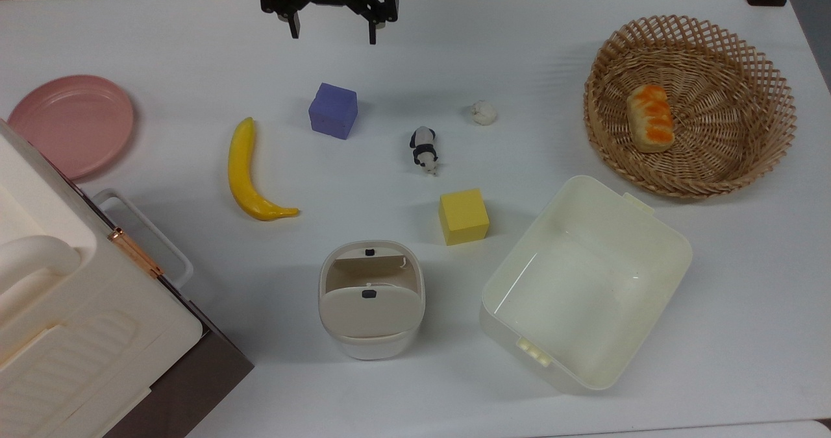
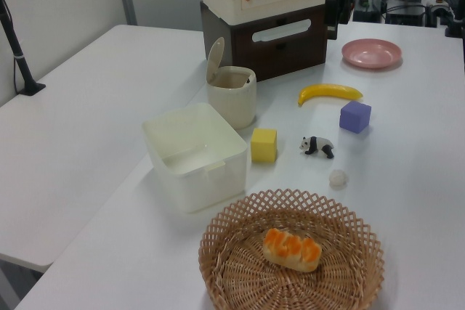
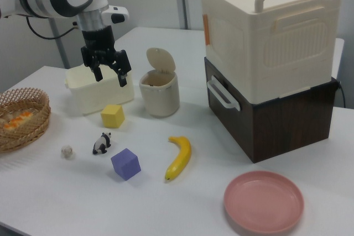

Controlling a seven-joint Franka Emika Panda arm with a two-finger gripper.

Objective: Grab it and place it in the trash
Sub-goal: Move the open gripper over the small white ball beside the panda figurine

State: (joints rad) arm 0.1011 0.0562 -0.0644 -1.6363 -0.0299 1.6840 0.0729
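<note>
The gripper (image 1: pixel 331 34) is hanging above the table (image 1: pixel 519 42) with its two fingers spread apart, holding nothing. The paper ball (image 1: pixel 483 112) is lying on the table, near the panda figurine (image 1: pixel 424 149) and well apart from the gripper. The bin (image 1: pixel 371 300) is standing with its lid (image 3: pixel 160 59) tipped up.

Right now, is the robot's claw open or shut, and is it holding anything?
Gripper: open, holding nothing, up in the air and away from the tiny off-white crumpled paper ball.
</note>
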